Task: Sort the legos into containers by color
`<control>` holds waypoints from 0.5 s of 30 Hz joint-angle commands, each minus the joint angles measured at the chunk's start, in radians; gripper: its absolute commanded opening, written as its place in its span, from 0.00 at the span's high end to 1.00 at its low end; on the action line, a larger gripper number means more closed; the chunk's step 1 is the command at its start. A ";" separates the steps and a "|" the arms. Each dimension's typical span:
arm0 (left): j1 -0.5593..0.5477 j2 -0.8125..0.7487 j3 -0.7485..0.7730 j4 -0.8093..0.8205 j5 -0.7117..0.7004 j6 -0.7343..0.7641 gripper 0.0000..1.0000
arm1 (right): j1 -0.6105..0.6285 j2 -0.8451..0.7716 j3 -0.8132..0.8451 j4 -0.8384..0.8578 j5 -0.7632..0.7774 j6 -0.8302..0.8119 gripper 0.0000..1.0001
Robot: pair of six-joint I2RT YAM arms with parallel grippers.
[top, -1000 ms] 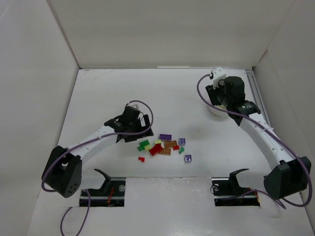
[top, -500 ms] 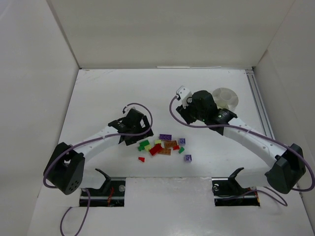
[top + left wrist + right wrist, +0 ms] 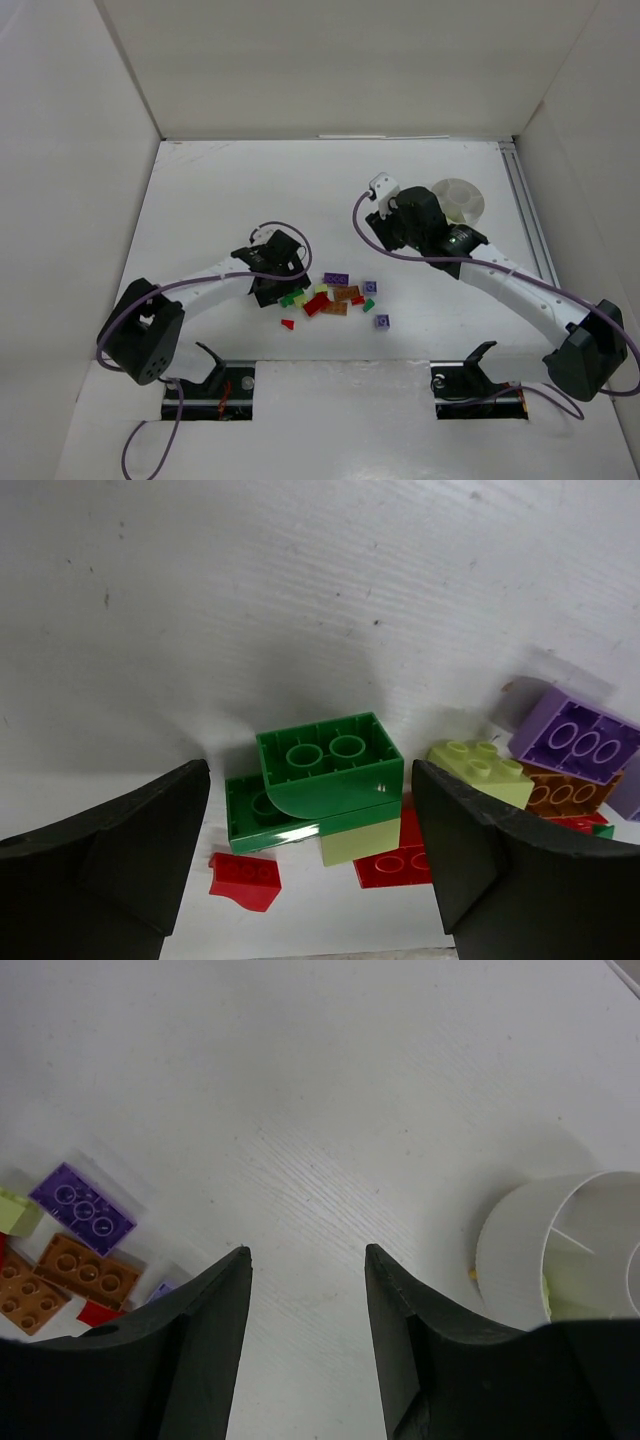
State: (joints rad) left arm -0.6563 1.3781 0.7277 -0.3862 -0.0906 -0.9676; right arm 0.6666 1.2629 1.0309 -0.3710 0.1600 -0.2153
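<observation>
The legos (image 3: 330, 297) lie in a small pile at the table's middle: red, green, pale yellow-green, purple and orange-brown. In the left wrist view a green brick (image 3: 330, 765) sits stacked on a green plate and a pale yellow-green piece, with a small red piece (image 3: 245, 880) in front. My left gripper (image 3: 310, 780) is open, its jaws either side of the green stack, low over the table. My right gripper (image 3: 308, 1252) is open and empty over bare table between the pile and the round white dish (image 3: 560, 1250). The dish (image 3: 460, 203) stands at the back right.
White walls enclose the table on three sides. A metal rail (image 3: 528, 215) runs along the right edge. A purple brick (image 3: 82, 1207) and an orange-brown brick (image 3: 88, 1272) lie at the left of the right wrist view.
My right gripper swung from over the dish leftward toward the pile. My left gripper moved down and right onto the green bricks at the pile's left end.
</observation>
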 commanded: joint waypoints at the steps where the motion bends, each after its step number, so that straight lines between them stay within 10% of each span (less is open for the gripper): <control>1: -0.031 0.019 0.009 -0.049 -0.050 -0.072 0.21 | 0.004 -0.025 -0.005 0.007 0.049 0.028 0.45; 15: -0.072 0.121 0.122 -0.124 -0.127 -0.112 0.47 | 0.004 -0.034 -0.025 0.007 0.090 0.037 0.44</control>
State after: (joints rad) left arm -0.7204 1.4765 0.8097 -0.4442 -0.1696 -1.0649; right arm 0.6674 1.2629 1.0142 -0.3767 0.2298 -0.1898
